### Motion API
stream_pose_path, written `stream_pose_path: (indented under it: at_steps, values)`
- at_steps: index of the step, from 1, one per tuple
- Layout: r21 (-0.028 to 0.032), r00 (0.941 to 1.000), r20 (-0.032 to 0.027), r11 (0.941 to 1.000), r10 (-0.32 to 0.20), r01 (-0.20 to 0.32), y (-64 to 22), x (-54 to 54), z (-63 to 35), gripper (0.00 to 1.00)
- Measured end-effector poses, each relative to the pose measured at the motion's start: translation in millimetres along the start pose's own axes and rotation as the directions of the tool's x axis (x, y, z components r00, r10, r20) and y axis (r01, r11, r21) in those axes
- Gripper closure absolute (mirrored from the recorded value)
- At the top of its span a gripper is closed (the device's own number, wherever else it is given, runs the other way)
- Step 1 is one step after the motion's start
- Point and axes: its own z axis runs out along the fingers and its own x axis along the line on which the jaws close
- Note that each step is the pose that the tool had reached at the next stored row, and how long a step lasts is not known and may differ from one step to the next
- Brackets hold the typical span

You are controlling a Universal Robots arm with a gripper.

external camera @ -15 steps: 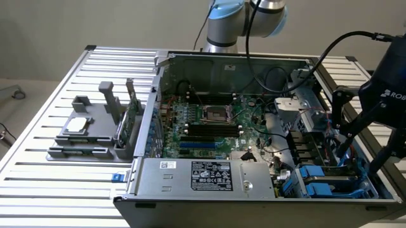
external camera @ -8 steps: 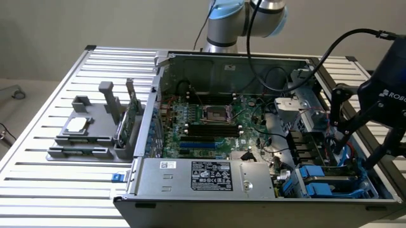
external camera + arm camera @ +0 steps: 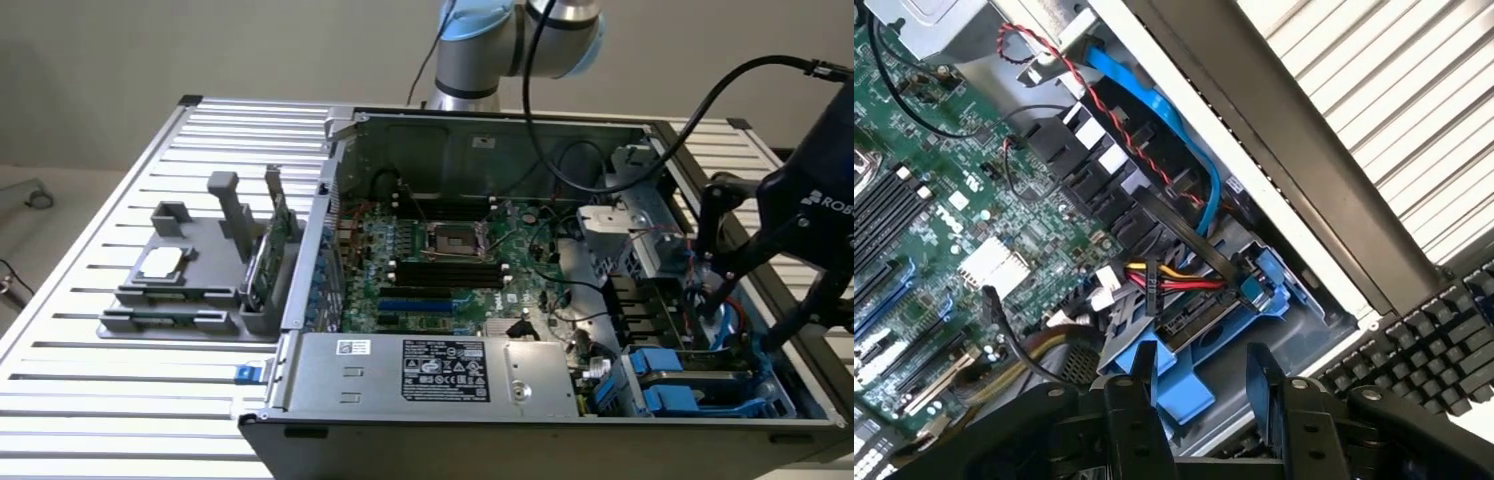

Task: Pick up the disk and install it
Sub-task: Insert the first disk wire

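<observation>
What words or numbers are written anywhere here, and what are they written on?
"ROB", cut off at the picture's edge: white letters on the black wrist housing.
Power supply label: lines of print and symbols, too small to read.
Small white sticker beside that label: too small to read.
Motherboard: white markings, too small to read.
Keyboard: key letters too blurred to read.

**Open computer case (image 3: pixel 481 125) on slatted tabletop (image 3: pixel 120 400)**

Inside the case lie a green motherboard (image 3: pixel 441 270) and a labelled grey power supply (image 3: pixel 427 375). Just outside its wall, a grey fixture (image 3: pixel 187 295) holds a silver chip (image 3: pixel 160 262) and an upright green card (image 3: pixel 283 240)
</observation>
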Motion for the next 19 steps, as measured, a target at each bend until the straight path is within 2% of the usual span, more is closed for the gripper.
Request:
stream_pose_path:
  at_steps: [5,15,17,19]
  values:
    - [-0.0120,1.0000,-0.0076,0.9999,0.000,0.000,-2.7,-7.1,0.6,0.51]
    - [-0.0368,0.9996,-0.0272,0.9993,0.000,-0.001,-13.6,-20.7,5.8,0.51]
    - [-0.0459,0.9993,-0.0365,0.9989,0.009,-0.011,-13.4,-21.1,7.1,0.51]
    - [-0.0561,0.9985,-0.0487,0.9980,0.025,-0.028,-13.2,-21.1,8.2,0.51]
